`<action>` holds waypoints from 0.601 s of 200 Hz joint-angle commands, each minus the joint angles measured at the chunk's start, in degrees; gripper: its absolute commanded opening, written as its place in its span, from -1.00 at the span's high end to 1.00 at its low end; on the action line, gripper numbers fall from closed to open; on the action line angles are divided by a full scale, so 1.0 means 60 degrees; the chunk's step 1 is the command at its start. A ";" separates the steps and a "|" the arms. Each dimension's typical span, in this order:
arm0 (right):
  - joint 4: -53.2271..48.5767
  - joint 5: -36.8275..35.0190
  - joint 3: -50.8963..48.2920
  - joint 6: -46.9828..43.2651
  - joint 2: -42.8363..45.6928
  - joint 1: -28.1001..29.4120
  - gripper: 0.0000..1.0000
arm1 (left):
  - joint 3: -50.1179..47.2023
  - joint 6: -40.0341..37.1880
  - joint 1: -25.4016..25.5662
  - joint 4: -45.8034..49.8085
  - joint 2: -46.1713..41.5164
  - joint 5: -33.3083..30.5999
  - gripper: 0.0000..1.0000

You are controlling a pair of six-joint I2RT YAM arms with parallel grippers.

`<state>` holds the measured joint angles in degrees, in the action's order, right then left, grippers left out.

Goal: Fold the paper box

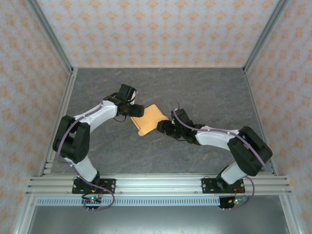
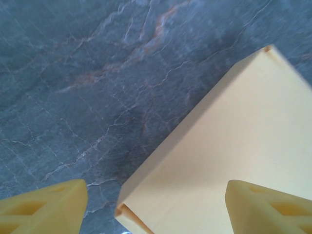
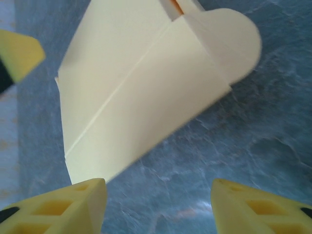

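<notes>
The paper box (image 1: 148, 119) lies partly folded up on the grey marbled table, a light orange-tan rectangle set diagonally between both arms. My left gripper (image 1: 137, 111) is at its upper-left edge. In the left wrist view the box (image 2: 234, 141) has a corner reaching between my yellow fingers (image 2: 46, 207), and the left gripper (image 2: 156, 209) is open, its pads clear of the card. My right gripper (image 1: 164, 127) is just off the box's lower-right edge. In the right wrist view the box (image 3: 141, 83) shows a rounded flap at top right, and the right gripper (image 3: 158, 204) is open over bare table.
The table (image 1: 209, 92) is walled by patterned panels at the back and both sides, with metal posts in the corners. An aluminium rail (image 1: 156, 184) carrying both arm bases runs along the near edge. A yellow fingertip of the left gripper (image 3: 19, 56) shows beside the box.
</notes>
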<state>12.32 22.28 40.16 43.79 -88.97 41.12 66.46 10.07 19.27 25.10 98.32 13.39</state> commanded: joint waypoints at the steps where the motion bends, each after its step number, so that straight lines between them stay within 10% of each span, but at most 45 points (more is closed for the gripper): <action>1: 0.2113 0.0139 -0.0114 0.1082 -0.0599 0.0075 -0.12 | 0.0430 -0.0542 -0.0106 0.0405 0.0501 0.0927 -0.51; 120: 0.3038 0.1521 0.0418 0.0627 -0.2265 -0.1081 0.56 | -0.0556 0.0628 -0.0325 -0.0990 0.0847 0.2834 -0.28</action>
<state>28.05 28.62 40.38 49.30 -100.71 36.51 66.81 10.79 17.08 20.60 105.19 26.09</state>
